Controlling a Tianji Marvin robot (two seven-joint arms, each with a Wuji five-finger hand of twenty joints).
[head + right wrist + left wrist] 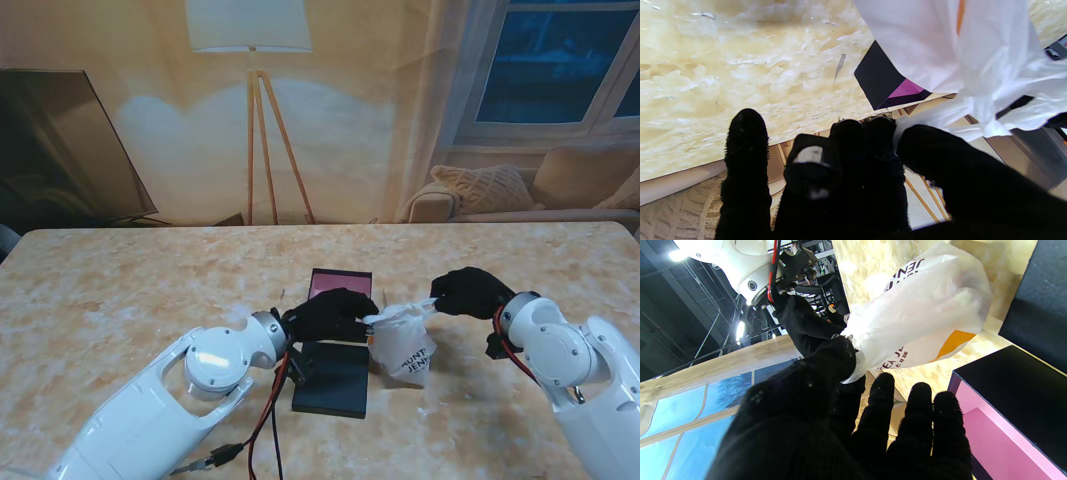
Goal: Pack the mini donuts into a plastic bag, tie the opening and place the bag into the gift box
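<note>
Both hands at the neck of the bag to tie it

The white plastic bag [403,350] sits near the middle of the table [120,290], just right of the open gift box [338,283] and its dark lid [332,380]. The left hand [333,313] and right hand [468,291] each touch a gathered tail of its opening. The film looks thin, soft and slippery, the load light; holds belong on the twisted neck, not the crushable belly.
</note>
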